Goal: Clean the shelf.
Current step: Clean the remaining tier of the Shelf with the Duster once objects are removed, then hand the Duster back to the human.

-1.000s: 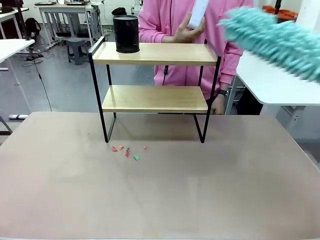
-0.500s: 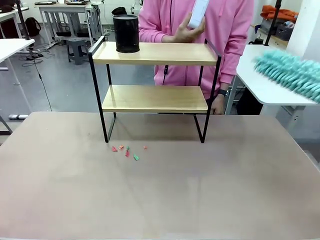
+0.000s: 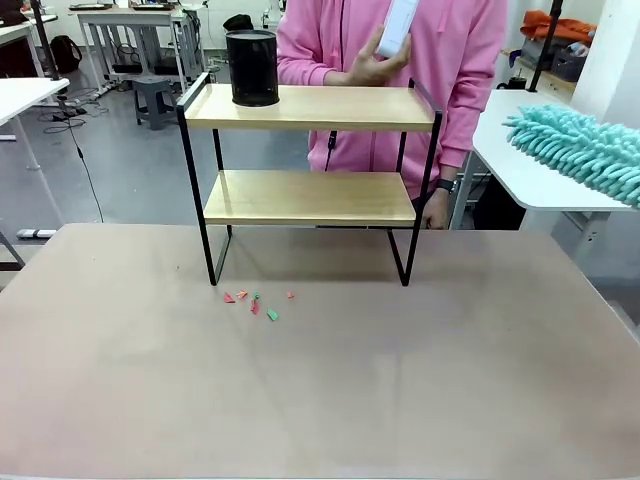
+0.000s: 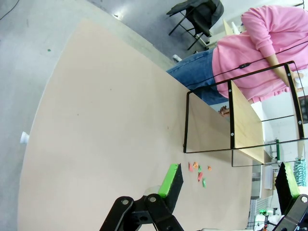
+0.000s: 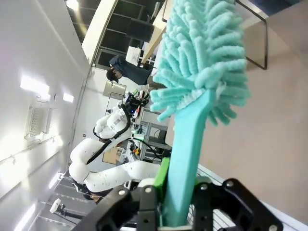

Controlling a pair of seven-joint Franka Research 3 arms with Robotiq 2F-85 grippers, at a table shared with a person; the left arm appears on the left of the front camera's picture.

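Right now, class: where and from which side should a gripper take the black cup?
Probably by its upper wall, from above: the cup stands upright at the left end of the shelf's top board, and the side rail close by would likely crowd a sideways approach.

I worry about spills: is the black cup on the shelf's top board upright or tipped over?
Upright: the black cup stands on its base, rim up, on the top board of the shelf.
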